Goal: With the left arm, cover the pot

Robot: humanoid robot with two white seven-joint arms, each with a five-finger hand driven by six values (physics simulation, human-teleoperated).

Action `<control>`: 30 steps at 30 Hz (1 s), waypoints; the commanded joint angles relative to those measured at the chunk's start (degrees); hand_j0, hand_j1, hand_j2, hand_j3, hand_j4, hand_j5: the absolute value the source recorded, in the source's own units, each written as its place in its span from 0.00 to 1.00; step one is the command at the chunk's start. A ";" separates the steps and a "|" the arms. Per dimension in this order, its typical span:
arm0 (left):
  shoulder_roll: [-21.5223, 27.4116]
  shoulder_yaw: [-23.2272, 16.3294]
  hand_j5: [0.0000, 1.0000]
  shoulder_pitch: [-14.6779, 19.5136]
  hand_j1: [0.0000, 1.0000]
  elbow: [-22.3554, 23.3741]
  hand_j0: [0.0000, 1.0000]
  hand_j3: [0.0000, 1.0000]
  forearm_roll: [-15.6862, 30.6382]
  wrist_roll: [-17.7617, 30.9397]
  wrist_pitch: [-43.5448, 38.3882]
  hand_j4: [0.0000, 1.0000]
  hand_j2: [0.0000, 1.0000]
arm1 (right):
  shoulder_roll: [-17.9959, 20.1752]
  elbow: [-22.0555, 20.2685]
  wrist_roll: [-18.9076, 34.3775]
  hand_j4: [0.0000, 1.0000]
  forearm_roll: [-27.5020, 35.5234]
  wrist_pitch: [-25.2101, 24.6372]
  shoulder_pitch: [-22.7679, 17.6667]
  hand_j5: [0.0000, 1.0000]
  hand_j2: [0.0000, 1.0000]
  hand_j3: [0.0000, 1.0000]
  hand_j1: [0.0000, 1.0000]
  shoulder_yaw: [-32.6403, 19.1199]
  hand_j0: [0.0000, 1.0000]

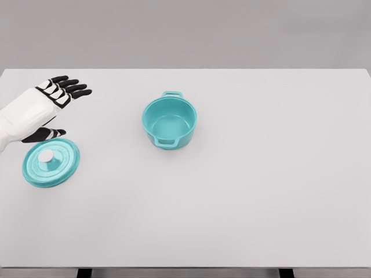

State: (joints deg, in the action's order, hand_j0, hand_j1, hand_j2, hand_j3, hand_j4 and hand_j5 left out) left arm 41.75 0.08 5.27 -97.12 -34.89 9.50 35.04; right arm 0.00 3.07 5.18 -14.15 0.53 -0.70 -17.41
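The lid (51,162) lies flat on the counter (261,191) at the far left, knob side up, a teal disc with a raised rim and a small pale knob (46,156) at its middle. The pot (169,122) stands upright and uncovered well to its right and a little farther back, the same teal, with two loop handles, one toward the back and one toward the front. The left hand (55,101) comes in from the left edge and hovers just behind the lid, its black fingers (72,88) spread and relaxed with the thumb reaching down toward the lid's back rim; it holds nothing. The right arm is not in view. The lid looks rigid and, to judge by its enamelled cast look, fairly heavy for its size, with a smooth glossy face that would probably slip under a pinch at the rim. The knob seems the sensible place to take hold: it stands proud of the surface and sits over the centre, so the lid should hang level when lifted. It is small, though, so the fingertips would need to close around it squarely. The counter is a plain white, matt, level slab, bare apart from these two things, giving a free path from lid to pot. Behind it is only a flat grey wall, and dark legs show under the front edge.
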 commanded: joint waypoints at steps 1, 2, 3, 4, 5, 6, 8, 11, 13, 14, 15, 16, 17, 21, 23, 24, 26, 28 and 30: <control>0.09 0.18 1.00 0.00 1.00 0.18 1.00 1.00 0.43 -0.10 -0.04 1.00 1.00 | 0.00 0.00 0.01 1.00 0.00 0.00 0.00 1.00 1.00 1.00 1.00 0.00 1.00; 0.09 0.27 1.00 0.09 1.00 0.18 1.00 1.00 0.43 -0.01 -0.04 1.00 1.00 | 0.00 0.00 0.01 1.00 0.00 0.00 0.00 1.00 1.00 1.00 1.00 0.00 1.00; 0.09 0.36 1.00 0.00 1.00 0.27 1.00 1.00 0.35 -0.10 -0.04 1.00 1.00 | 0.00 0.09 0.01 1.00 0.00 0.00 0.00 1.00 1.00 1.00 1.00 0.00 1.00; 0.09 0.27 1.00 0.44 1.00 0.62 1.00 1.00 0.43 -0.10 -0.04 1.00 1.00 | 0.00 0.00 0.01 1.00 0.00 0.00 0.00 1.00 1.00 1.00 1.00 0.00 1.00; 0.17 0.28 1.00 0.79 1.00 0.71 1.00 1.00 0.43 -0.10 -0.04 1.00 1.00 | 0.00 0.00 0.01 1.00 0.00 0.00 0.00 1.00 1.00 1.00 1.00 0.00 1.00; 0.09 0.36 1.00 0.97 1.00 0.71 1.00 1.00 0.43 -0.01 -0.04 1.00 1.00 | 0.00 0.00 0.01 1.00 0.00 0.00 0.00 1.00 1.00 1.00 1.00 0.00 1.00; 0.17 0.45 1.00 0.97 1.00 0.62 1.00 1.00 0.61 -0.01 -0.04 1.00 1.00 | 0.00 0.00 0.01 1.00 0.00 0.00 0.00 1.00 1.00 1.00 1.00 0.00 1.00; 2.27 0.54 1.00 1.93 1.00 2.73 1.00 1.00 1.13 5.94 -0.04 1.00 1.00 | 0.00 0.09 0.01 1.00 0.00 0.00 0.00 1.00 1.00 1.00 1.00 0.00 1.00; 4.74 0.63 1.00 3.25 1.00 2.64 1.00 1.00 3.77 18.25 -0.04 1.00 1.00 | 0.00 0.00 0.01 1.00 0.00 0.00 0.00 1.00 1.00 1.00 1.00 0.00 1.00; 5.44 0.63 1.00 4.04 1.00 2.73 1.00 1.00 6.49 24.32 -0.04 1.00 1.00 | 0.00 0.09 0.01 1.00 0.00 0.00 0.00 1.00 1.00 1.00 1.00 0.00 1.00; 7.11 0.54 1.00 3.96 1.00 2.73 1.00 1.00 7.90 25.50 -0.04 1.00 1.00 | 0.00 0.09 0.01 1.00 0.00 0.00 0.00 1.00 1.00 1.00 1.00 0.00 1.00; 8.43 0.45 1.00 3.87 1.00 2.73 1.00 1.00 9.13 25.50 -0.04 1.00 1.00 | 0.00 0.00 0.01 1.00 0.00 0.00 0.00 1.00 1.00 1.00 1.00 0.00 1.00; 9.58 0.28 0.99 3.69 0.99 2.73 0.99 0.99 10.27 25.50 -0.04 0.99 0.99 | 0.00 0.09 0.01 1.00 0.00 0.00 0.00 1.00 1.00 1.00 1.00 0.00 1.00; 12.12 0.01 0.78 3.43 0.78 2.73 0.78 0.78 13.97 25.50 -0.04 0.78 0.78 | 0.00 0.00 0.01 1.00 0.00 0.00 0.00 1.00 1.00 1.00 1.00 0.00 1.00; 13.80 -0.43 0.78 3.08 0.78 2.73 0.78 0.78 15.20 25.50 -0.04 0.78 0.78 | 0.00 0.09 0.01 1.00 0.00 0.00 0.00 1.00 1.00 1.00 1.00 0.00 1.00; 13.80 -1.48 0.77 3.08 0.77 2.73 0.77 0.77 15.29 25.50 -0.04 0.77 0.77 | 0.00 0.00 0.01 1.00 0.00 0.00 0.09 1.00 1.00 1.00 1.00 0.00 1.00; 13.80 -1.83 0.78 2.82 0.78 2.90 0.78 0.78 15.29 25.50 -0.04 0.78 0.78 | 0.00 0.00 0.01 1.00 0.00 0.00 0.00 1.00 1.00 1.00 1.00 0.00 1.00; 13.97 -1.84 0.78 1.41 0.78 4.22 0.78 0.78 15.29 25.50 -0.04 0.78 0.78 | 0.00 0.00 0.01 1.00 0.00 0.00 0.00 1.00 1.00 1.00 1.00 0.00 1.00; 13.89 -1.84 0.79 0.53 0.79 4.57 0.79 0.79 14.94 25.50 -0.04 0.79 0.79 | 0.00 0.00 0.01 1.00 0.00 0.00 0.00 1.00 1.00 1.00 1.00 0.00 1.00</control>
State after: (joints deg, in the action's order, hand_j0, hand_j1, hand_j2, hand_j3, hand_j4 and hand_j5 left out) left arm 55.45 -1.60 5.71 -93.15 -20.25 34.98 35.17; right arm 0.00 3.08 5.18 -14.15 0.53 -0.70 -17.41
